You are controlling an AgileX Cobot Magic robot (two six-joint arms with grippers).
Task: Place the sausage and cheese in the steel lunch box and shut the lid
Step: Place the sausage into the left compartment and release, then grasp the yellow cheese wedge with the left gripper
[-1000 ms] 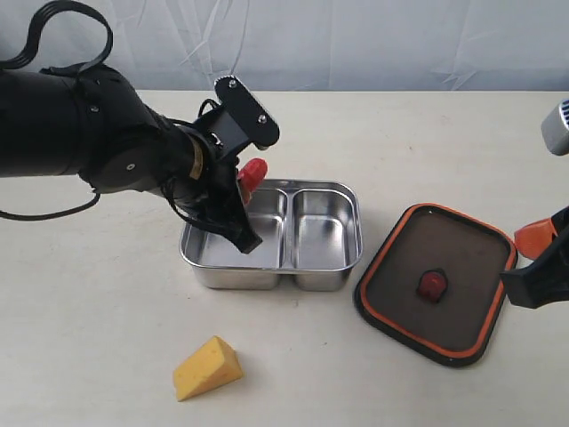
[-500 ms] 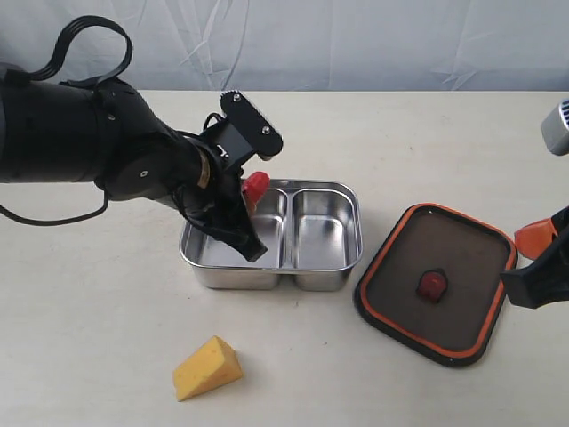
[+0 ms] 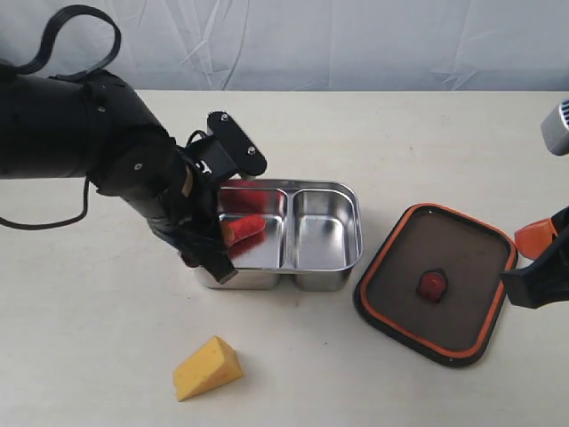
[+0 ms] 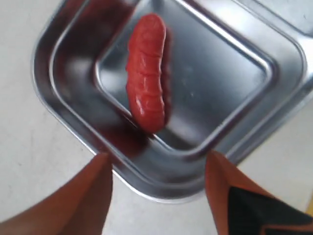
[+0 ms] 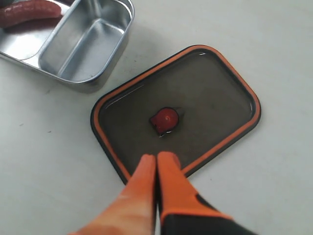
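Note:
The red sausage lies loose in the larger compartment of the steel lunch box. My left gripper hangs open just above that compartment's near corner, holding nothing. The yellow cheese sits on the table in front of the box. The dark lid lies underside up to the right of the box, orange rim and red valve tab showing. My right gripper is shut and empty at the lid's right edge.
The smaller compartment of the box holds nothing. A pale cloth backdrop closes off the table's far edge. A grey rounded object shows at the right edge.
The left gripper has let go of the sausage, which now lies in the larger compartment. The left arm has drawn back toward the box's front-left corner. The right arm has not moved.

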